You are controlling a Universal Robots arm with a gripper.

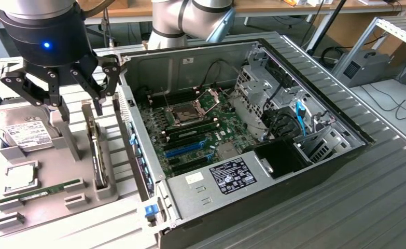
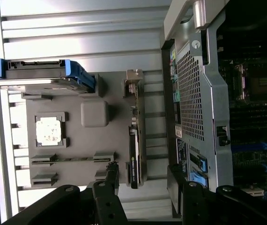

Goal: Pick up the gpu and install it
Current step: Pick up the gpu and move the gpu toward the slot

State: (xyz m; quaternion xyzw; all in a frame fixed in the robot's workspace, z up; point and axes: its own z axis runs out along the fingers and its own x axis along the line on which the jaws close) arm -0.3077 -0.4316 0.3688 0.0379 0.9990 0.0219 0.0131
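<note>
Gripper [image 1: 78, 111], one, jaws wide open, empty, above tray [image 1: 59, 165]. On tray: one gpu [image 1: 100, 155] on edge, one hard drive [image 1: 24, 132], white label unreadable, one memory stick [image 1: 40, 193].

A grey holder [image 1: 63, 167] lies on the ribbed metal table [image 1: 368, 207]. At one end of it sits a silver hard drive [image 1: 24, 132] with a white label. A square processor chip [image 1: 22, 179] lies flat and a slim green memory stick [image 1: 40, 193] stands on edge nearby. Just beside the holder, toward the exterior view's right, an open computer case [image 1: 324, 96] shows its green motherboard [image 1: 213, 122] and processor socket [image 1: 189, 111].
</note>
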